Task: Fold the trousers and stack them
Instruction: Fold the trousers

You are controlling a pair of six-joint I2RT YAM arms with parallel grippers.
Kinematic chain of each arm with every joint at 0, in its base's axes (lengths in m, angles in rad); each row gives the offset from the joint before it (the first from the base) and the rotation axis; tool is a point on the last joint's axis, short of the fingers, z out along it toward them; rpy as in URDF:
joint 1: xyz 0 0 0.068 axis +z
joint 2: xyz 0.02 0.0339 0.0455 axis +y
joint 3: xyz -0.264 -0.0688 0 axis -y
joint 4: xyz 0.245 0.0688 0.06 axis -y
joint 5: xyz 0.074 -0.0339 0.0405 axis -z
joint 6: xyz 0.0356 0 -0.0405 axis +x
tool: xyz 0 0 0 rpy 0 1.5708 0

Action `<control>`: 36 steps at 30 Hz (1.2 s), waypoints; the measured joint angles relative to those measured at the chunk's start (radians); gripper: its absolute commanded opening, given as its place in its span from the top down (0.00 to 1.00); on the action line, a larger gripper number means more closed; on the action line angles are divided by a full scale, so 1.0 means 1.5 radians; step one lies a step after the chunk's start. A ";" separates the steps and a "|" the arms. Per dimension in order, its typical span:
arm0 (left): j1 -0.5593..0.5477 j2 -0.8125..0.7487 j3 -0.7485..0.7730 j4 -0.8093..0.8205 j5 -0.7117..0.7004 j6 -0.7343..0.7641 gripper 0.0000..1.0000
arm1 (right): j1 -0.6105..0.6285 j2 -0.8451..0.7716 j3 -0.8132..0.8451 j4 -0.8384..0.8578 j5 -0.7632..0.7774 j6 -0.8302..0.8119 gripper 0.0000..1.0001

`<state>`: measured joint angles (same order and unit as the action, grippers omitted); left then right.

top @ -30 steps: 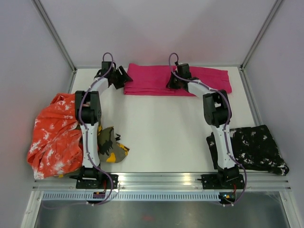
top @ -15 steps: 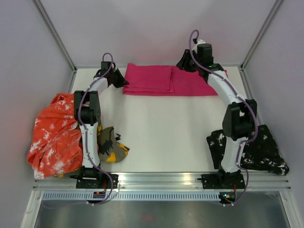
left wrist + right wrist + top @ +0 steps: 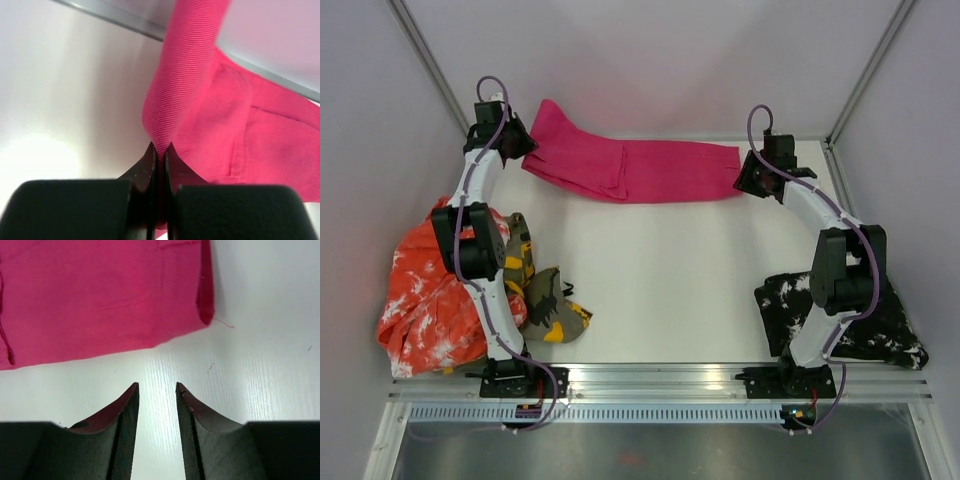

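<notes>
The magenta-pink trousers [image 3: 630, 165] lie folded along the back of the table, their left end lifted and tilted up toward the back wall. My left gripper [image 3: 520, 148] is shut on that raised left end; in the left wrist view the pink cloth [image 3: 210, 115] is pinched between the closed jaws of the left gripper [image 3: 160, 150]. My right gripper [image 3: 742, 180] sits just off the trousers' right edge, open and empty. The right wrist view shows the right gripper [image 3: 156, 386] over bare table, with the pink edge [image 3: 100, 295] ahead of it.
Orange-white mottled trousers [image 3: 430, 290] are heaped at the left edge, with a camouflage pair [image 3: 545, 305] beside the left arm. Black splattered trousers [image 3: 860, 315] lie at the right front by the right arm's base. Walls close in the back and sides.
The left gripper closed on the trousers' left end and lifted it up and left. The right gripper let go, swung to the right end, and is now above the table beside the cloth.
</notes>
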<state>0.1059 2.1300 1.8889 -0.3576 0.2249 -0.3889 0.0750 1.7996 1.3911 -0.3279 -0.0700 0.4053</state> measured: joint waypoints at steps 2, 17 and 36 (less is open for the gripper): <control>0.002 -0.008 0.019 -0.020 -0.017 0.016 0.98 | 0.004 -0.002 -0.012 -0.003 0.000 0.003 0.58; -0.314 0.042 0.285 -0.091 -0.342 0.125 0.98 | -0.042 -0.012 -0.047 0.010 0.055 0.052 0.66; -0.517 0.330 0.386 0.213 -0.470 -0.101 0.98 | -0.168 -0.007 -0.037 0.058 -0.043 0.099 0.67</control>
<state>-0.6701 2.6247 2.4683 -0.0380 -0.4805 -0.5411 -0.1776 1.7889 1.3357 -0.2409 -0.1345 0.5545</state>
